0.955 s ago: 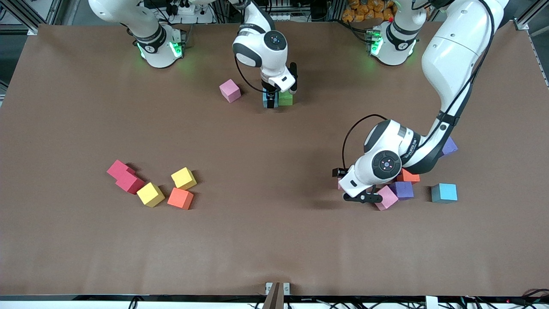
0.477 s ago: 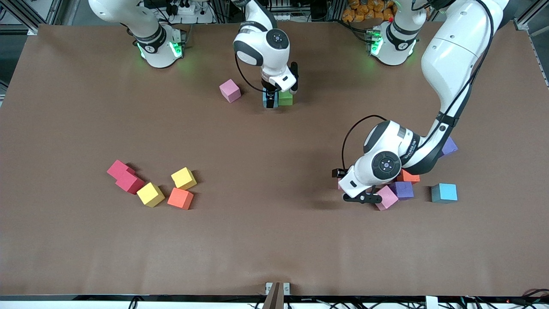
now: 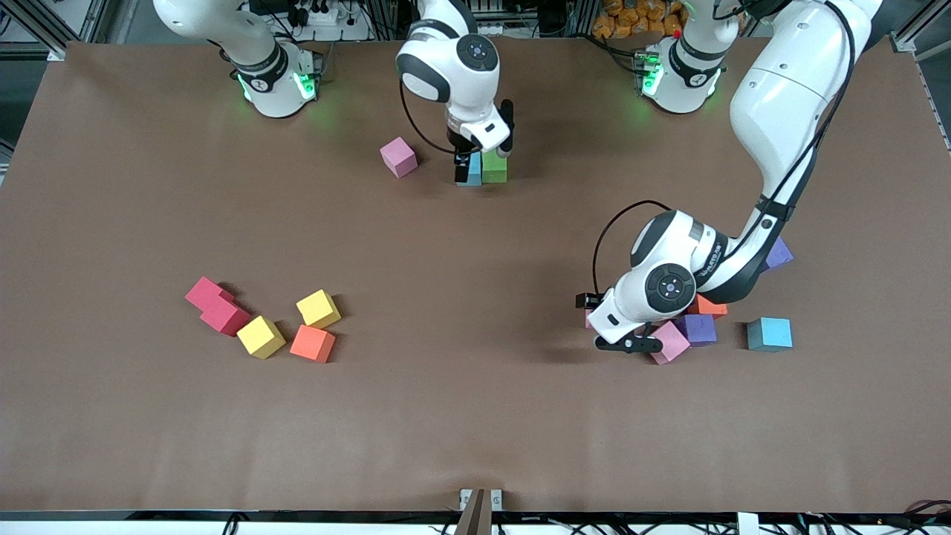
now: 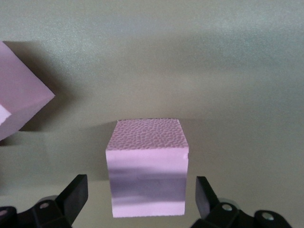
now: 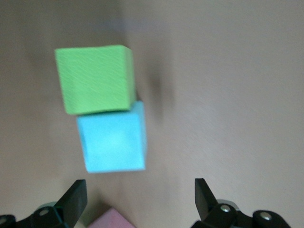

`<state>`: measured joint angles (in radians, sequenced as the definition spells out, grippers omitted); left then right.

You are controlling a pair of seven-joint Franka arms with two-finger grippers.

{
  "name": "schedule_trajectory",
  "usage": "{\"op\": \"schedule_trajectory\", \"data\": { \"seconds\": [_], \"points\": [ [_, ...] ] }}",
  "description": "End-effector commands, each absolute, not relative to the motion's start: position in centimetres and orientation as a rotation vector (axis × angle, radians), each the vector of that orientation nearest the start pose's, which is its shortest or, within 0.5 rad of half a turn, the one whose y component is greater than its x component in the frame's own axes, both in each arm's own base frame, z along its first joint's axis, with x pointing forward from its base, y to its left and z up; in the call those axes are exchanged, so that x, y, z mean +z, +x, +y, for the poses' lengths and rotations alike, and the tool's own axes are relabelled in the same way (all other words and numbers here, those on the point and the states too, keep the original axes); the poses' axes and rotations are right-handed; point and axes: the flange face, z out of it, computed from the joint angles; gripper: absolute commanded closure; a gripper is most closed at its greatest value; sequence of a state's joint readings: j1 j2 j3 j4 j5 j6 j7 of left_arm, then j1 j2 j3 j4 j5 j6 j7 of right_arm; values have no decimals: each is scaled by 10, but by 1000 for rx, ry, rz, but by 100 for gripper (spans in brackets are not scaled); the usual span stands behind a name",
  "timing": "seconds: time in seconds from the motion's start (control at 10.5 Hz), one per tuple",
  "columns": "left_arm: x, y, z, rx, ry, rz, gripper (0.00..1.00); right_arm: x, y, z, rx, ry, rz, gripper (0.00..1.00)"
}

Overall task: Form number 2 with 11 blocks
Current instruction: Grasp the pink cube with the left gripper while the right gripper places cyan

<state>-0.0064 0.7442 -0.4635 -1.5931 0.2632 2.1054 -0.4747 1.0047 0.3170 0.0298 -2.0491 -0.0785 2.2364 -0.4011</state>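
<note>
**Two blocks laid, both end effectors wide**

Two blocks touch side by side near the bases: a green block point(image 3: 495, 168) and a light blue block point(image 3: 472, 169). The right end effector point(image 3: 475, 157) hangs just over them, jaws wide and empty. The left end effector point(image 4: 141, 199) is low at the worktop point(image 3: 475, 416), jaws wide around a pink block point(image 4: 146, 168) without gripping. From the green block, a loose pink cube point(image 3: 399, 157) lies at nine o'clock.

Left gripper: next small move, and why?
Probably lower a little and close on the pink block. The left gripper is open, its fingers apart on either side of that cube, not touching it. The right gripper, also open, is above the blue block and green block, which sit side by side.
</note>
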Motion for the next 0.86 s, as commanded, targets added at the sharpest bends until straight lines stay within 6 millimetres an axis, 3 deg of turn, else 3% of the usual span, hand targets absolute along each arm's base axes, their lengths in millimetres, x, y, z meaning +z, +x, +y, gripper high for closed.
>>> {"op": "schedule_trajectory", "data": {
  "seconds": [0.0, 0.19, 0.38, 0.57, 0.76],
  "points": [
    [215, 632, -260, 257, -3153, 94, 4, 312, 352, 453, 163, -2504, -2029, 0],
    [211, 634, -262, 241, -3171, 86, 10, 330, 417, 410, 161, -2626, -1860, 0],
    [209, 634, -261, 245, -3171, 86, 33, 344, 470, 365, 120, -2702, -1741, 0],
    [211, 635, -261, 241, -3173, 86, 52, 351, 525, 302, 85, -2813, -1554, 0],
    [215, 634, -265, 230, -3174, 84, 54, 359, 560, 250, 49, -2892, -1392, 0]
  ]
}}
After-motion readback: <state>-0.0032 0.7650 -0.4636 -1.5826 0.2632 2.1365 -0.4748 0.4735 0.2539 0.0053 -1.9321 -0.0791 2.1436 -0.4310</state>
